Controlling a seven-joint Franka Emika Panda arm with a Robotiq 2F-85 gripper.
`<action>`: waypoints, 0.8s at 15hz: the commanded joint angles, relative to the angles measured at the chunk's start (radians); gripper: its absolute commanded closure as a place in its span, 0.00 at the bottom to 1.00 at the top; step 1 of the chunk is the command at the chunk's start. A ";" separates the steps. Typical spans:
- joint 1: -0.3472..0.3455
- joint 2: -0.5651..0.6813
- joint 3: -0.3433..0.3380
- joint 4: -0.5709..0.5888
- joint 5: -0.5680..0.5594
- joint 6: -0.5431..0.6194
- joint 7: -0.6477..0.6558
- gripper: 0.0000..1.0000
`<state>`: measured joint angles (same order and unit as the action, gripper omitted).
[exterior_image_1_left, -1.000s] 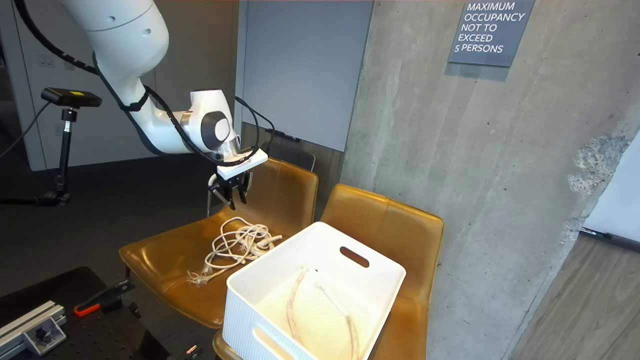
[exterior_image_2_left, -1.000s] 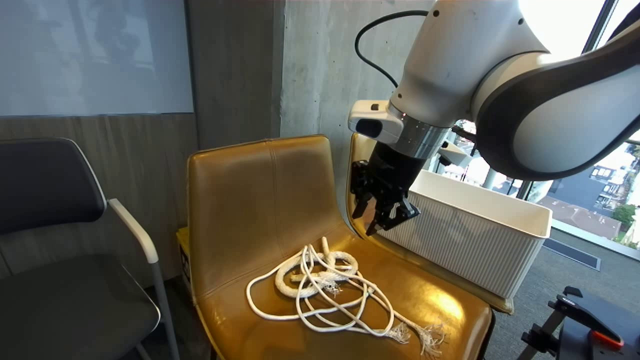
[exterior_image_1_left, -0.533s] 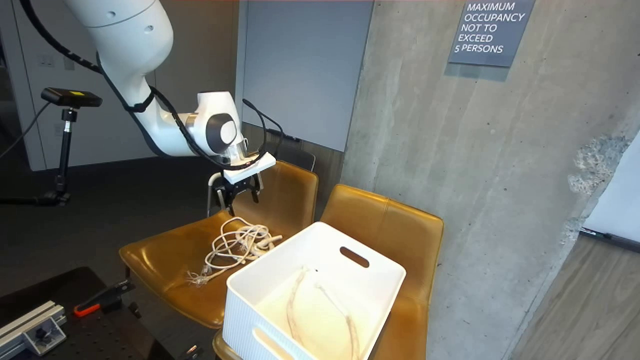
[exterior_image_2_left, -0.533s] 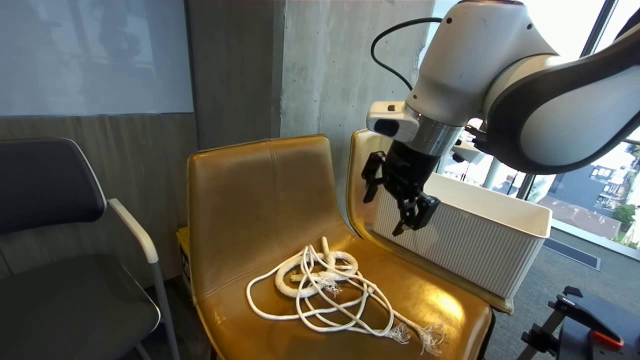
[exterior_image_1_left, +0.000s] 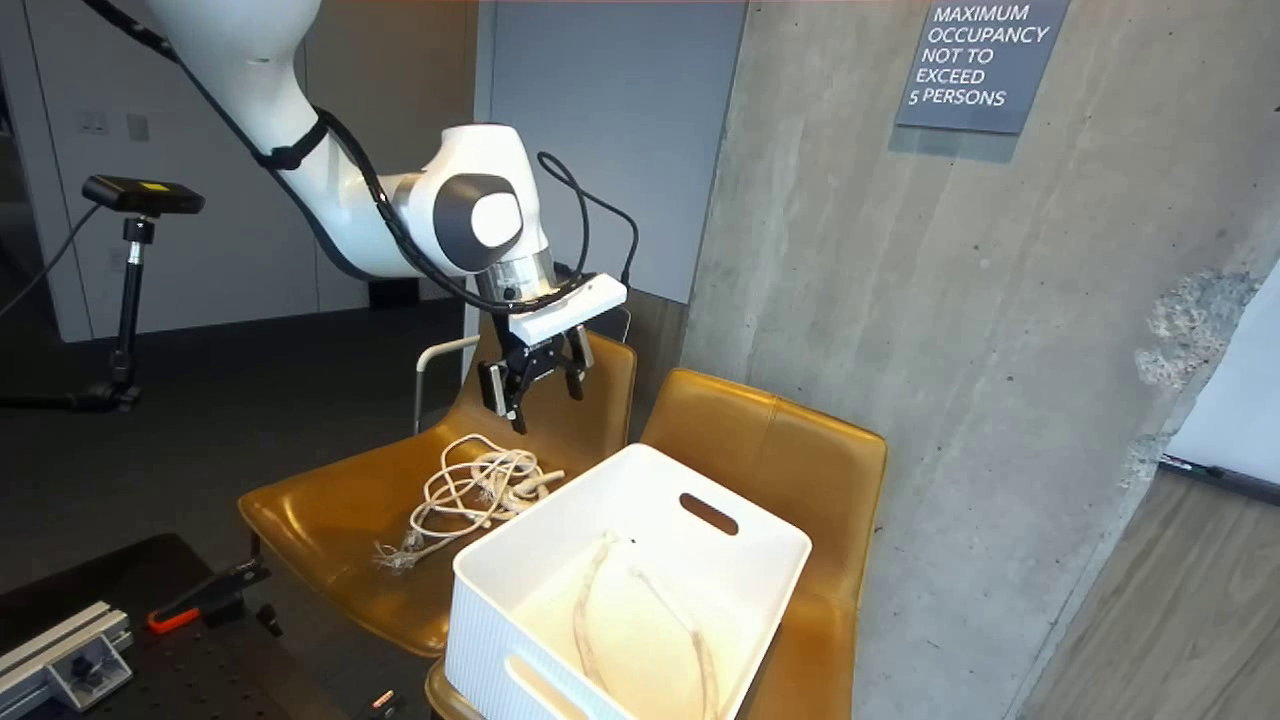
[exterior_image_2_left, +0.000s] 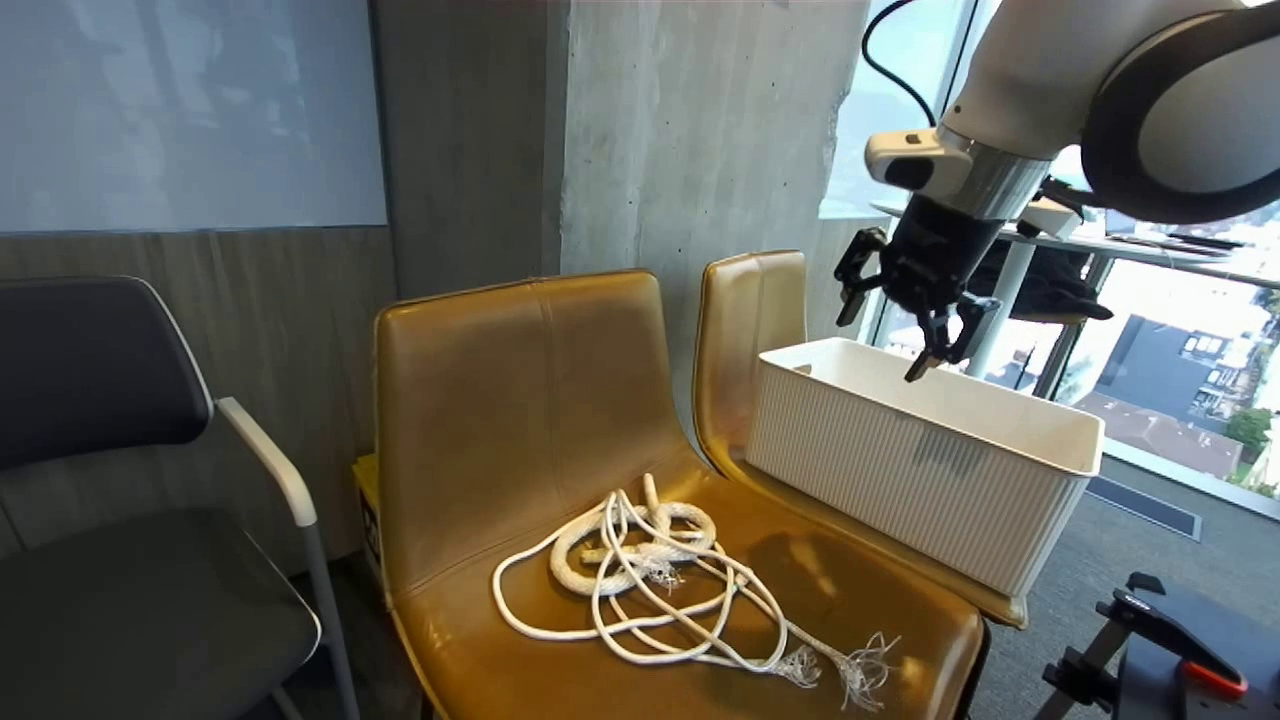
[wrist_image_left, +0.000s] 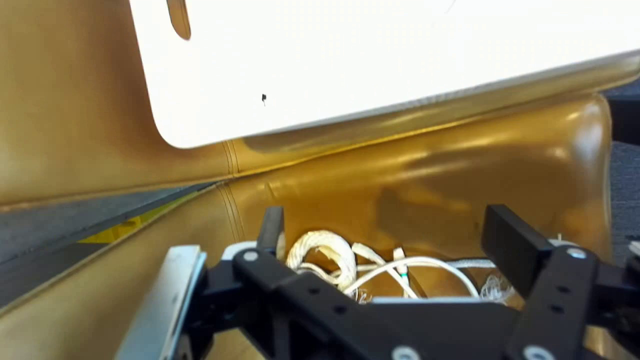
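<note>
Left to right: camera (exterior_image_1_left: 143, 195) on black stand (exterior_image_1_left: 128, 290); yellow patch on it, any print too small to read. Below it, metal rail (exterior_image_1_left: 65, 655), then clamp (exterior_image_1_left: 210, 598), black with orange, both on a dark board (exterior_image_1_left: 230, 670).

Next, tan chair (exterior_image_1_left: 335, 530). Rope (exterior_image_1_left: 485, 490) sits on its seat: thin loops over a thick coil, frayed ends toward the front edge. Yellow box (exterior_image_2_left: 366, 480) by the chair back has dark print, partly hidden, can't read it.

My gripper (exterior_image_1_left: 547, 408) is in mid-air, higher than the rope, near the bin (exterior_image_1_left: 490, 650), clear of both. Fingers (wrist_image_left: 515, 245) spread wide, released, only air between the pads. In the wrist view the rope shows well below, framed by my fingers, and the bin takes up the top.

Bin: white, ribbed outside, slot handles at the ends, upright on the next chair (exterior_image_1_left: 760, 430). Two tan streaks inside, can't tell if cords or marks. Small black speck inside near one corner.

Far right: concrete wall (exterior_image_1_left: 960, 320), grey sign (exterior_image_1_left: 980, 60) up top, white capitals, fully legible: "MAXIMUM OCCUPANCY NOT TO EXCEED 5 PERSONS". White panel (exterior_image_1_left: 1235, 390) past it.
</note>
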<state>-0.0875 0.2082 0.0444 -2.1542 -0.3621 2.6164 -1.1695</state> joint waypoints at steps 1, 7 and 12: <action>-0.035 -0.060 -0.050 -0.012 0.014 -0.047 -0.093 0.00; -0.072 0.009 -0.125 0.004 -0.003 -0.036 -0.144 0.00; -0.078 0.118 -0.154 0.001 -0.024 -0.013 -0.122 0.00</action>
<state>-0.1587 0.2653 -0.0998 -2.1576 -0.3678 2.5764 -1.2943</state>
